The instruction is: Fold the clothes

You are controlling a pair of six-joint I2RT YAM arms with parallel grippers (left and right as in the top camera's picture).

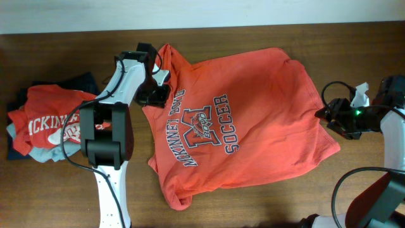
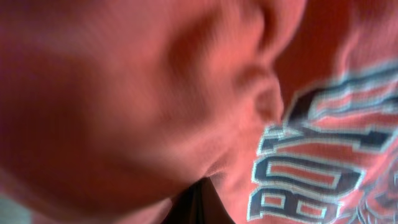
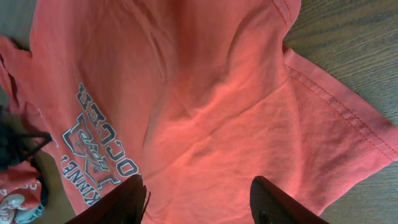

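Fingers (image 3: 134, 199) of right pincer (image 3: 200, 202) stood spread, well above orange-red T-shirt (image 3: 205, 112) near its hemmed edge. T-shirt lay face up, mostly flat but wrinkled, across middle of wooden counter (image 1: 266, 202). Its grey-and-white "MCKINNEY BOYD SOCCER" lettering (image 1: 205, 130) read sideways, and one near corner was folded over. Left pincer (image 1: 155, 95) sat at shirt's left edge beside lettering, pressed together, pinching the cloth. Its wrist view was filled with blurred bunched fabric, own fingertips visible at bottom edge. Further left, beyond left arm, folded red shirt (image 1: 47, 120) with white print topped a pale blue and navy pile (image 1: 39, 154).
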